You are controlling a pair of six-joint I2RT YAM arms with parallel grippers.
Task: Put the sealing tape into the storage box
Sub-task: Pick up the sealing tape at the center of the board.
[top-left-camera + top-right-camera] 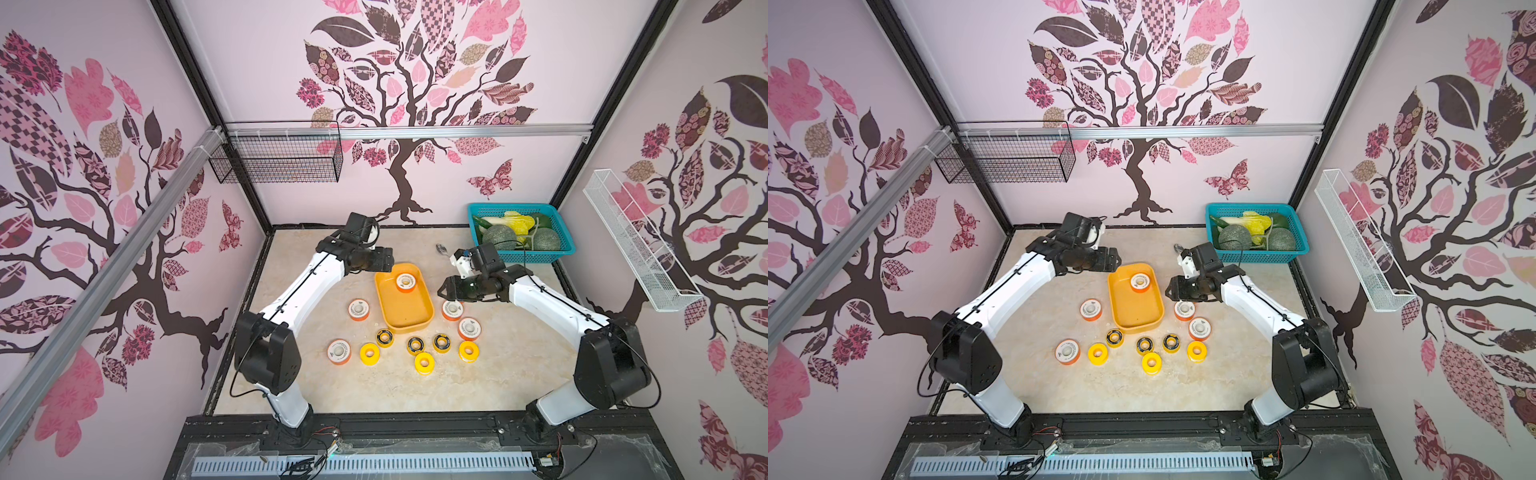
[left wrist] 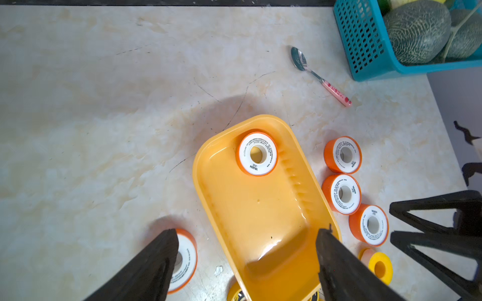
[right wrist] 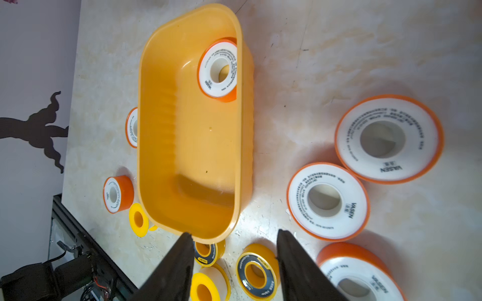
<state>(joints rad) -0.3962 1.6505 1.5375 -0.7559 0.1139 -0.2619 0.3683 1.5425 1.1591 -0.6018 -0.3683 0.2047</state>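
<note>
one orange roll [image 1: 406, 281] lies flat at the far end of the yellow box [image 1: 405, 320], and it's the only one in there. eleven more wait on the table [image 1: 332, 395]: five orange rolls [image 1: 358, 309], two off to the left of the box and three to the right, plus three black rolls [image 1: 415, 345] and three yellow rolls [image 1: 424, 363] in a loose row just off its near end. so the job looks barely begun.

the left gripper [image 1: 387, 258] hangs over the box's far left corner, arm stretched forward, fingers spread wide with nothing between them. the right gripper [image 1: 443, 293] hovers just beside the box's right wall, elbow bent, pointing in toward the box, near an orange roll on that side. its fingers are parted and empty too.
</note>
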